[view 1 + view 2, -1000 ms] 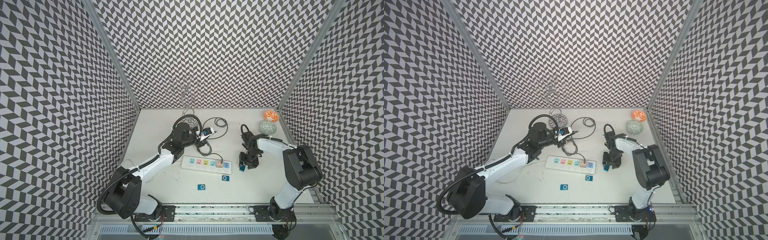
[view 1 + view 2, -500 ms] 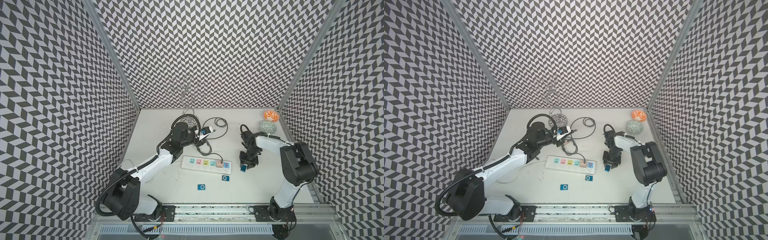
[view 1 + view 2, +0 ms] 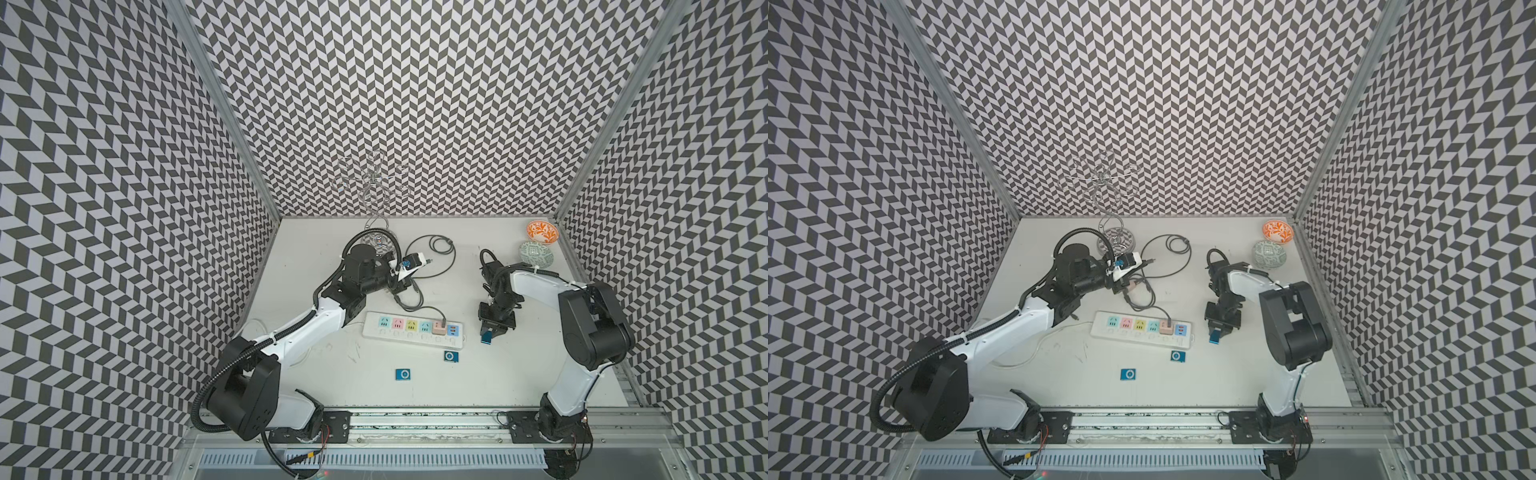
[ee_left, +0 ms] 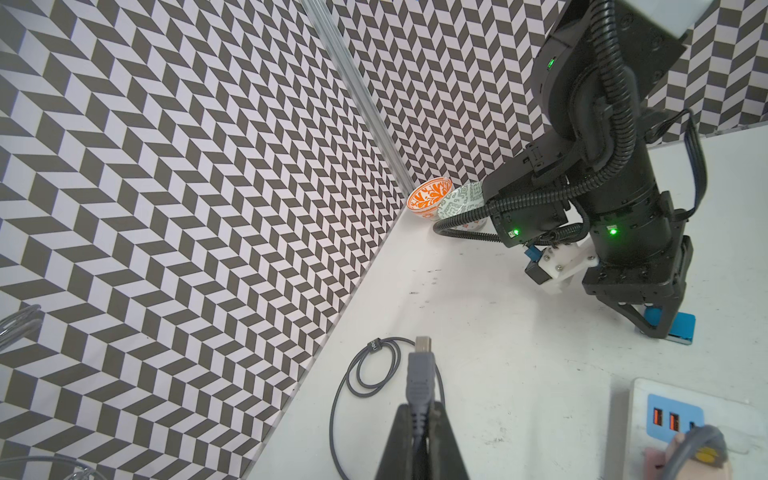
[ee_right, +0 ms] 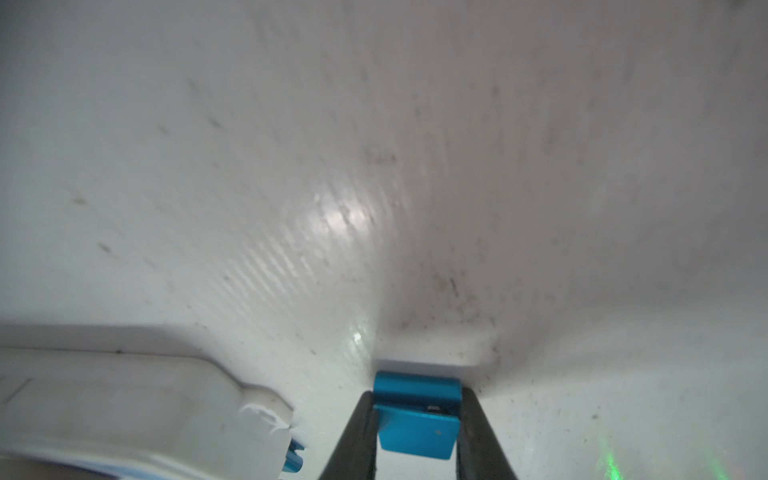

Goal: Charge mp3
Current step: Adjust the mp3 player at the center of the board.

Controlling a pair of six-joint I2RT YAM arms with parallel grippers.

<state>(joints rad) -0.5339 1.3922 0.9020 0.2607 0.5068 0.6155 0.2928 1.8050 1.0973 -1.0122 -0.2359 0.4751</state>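
Pinching the blue music player (image 5: 415,432) from both sides, the right gripper (image 5: 417,395) holds it low at the table (image 3: 540,374). It is just past the end of the white power strip (image 3: 415,337). I cannot tell if the player touches the table.

The left gripper (image 4: 419,409) is squeezed tight on the grey plug (image 4: 419,370) of a cable (image 4: 376,344), on the far side of the strip. A cable end sits in the pink block on the strip.

A second player (image 3: 450,356) lies flat near the strip. A third player (image 3: 404,374) lies closer to the front.
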